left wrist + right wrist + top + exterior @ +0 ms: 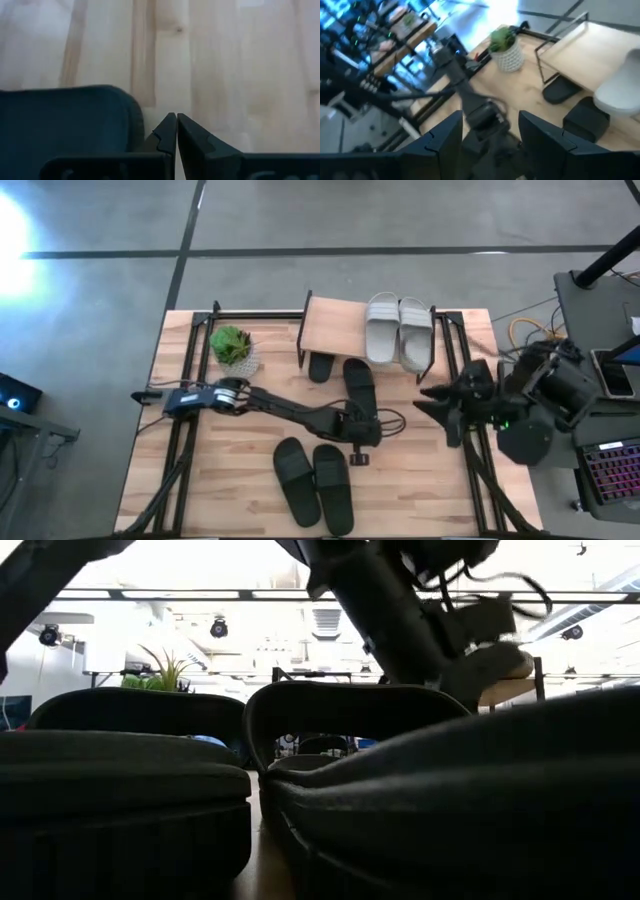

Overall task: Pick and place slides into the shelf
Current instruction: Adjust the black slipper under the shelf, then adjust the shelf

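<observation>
Both left fingers (pixel 192 137) pressed together beside black slide (pixel 65 120).

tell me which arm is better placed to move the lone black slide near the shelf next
Left. The left gripper sits with fingers shut right beside the lone black rubber slide at mid-table, just in front of the small wooden-topped shelf. The right gripper hangs open at the table's right edge, farther off.

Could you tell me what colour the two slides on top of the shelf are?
Light grey slides, clearest in the high view.
</observation>
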You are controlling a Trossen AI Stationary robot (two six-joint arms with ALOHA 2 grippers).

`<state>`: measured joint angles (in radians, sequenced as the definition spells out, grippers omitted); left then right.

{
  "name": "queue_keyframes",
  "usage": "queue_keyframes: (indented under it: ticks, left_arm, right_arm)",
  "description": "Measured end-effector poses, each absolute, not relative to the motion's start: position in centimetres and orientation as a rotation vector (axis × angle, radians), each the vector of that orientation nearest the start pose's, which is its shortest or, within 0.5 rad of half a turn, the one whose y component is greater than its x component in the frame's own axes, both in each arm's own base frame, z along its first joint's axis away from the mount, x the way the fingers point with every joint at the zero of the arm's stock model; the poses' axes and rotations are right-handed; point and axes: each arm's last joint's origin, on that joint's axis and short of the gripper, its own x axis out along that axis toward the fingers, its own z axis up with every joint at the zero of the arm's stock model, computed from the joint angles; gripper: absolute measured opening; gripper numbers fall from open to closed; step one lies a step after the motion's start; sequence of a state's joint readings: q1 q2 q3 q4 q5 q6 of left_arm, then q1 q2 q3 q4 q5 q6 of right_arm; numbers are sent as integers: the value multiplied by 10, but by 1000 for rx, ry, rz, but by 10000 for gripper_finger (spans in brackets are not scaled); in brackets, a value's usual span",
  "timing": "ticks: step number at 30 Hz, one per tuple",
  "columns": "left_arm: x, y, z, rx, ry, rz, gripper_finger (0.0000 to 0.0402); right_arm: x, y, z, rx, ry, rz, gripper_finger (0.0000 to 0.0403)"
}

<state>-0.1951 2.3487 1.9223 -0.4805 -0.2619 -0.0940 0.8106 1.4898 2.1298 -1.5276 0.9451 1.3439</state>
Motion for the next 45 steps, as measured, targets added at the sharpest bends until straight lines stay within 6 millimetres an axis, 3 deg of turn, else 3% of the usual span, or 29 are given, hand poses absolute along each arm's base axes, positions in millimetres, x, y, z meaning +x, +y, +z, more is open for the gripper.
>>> queue_keyframes:
  ticks: [5,10,19,23,25,28,34,39,45]
  left_arm:
    - [514,-78,166,99,870,130,0]
    - [517,-50,155,114,917,162,0]
    - [511,31,148,131,1009,360,0]
    - [503,49,147,93,1066,429,0]
    - [500,48,150,94,1083,430,0]
    - [497,30,161,146,1084,434,0]
    - [489,-22,222,188,904,400,0]
    - [482,-49,249,194,824,356,0]
    - [447,-78,277,138,894,352,0]
  right_arm:
    - [161,135,496,651,361,-459,185]
    - [160,135,495,659,362,-457,185]
    - [161,140,488,665,373,-463,185]
    - [161,144,484,676,379,-467,185]
    - [161,145,482,683,381,-467,185]
    - [160,147,481,690,383,-464,185]
    - [157,147,482,684,363,-462,185]
    - [153,145,485,664,336,-460,185]
    - [151,146,485,666,320,-457,185]
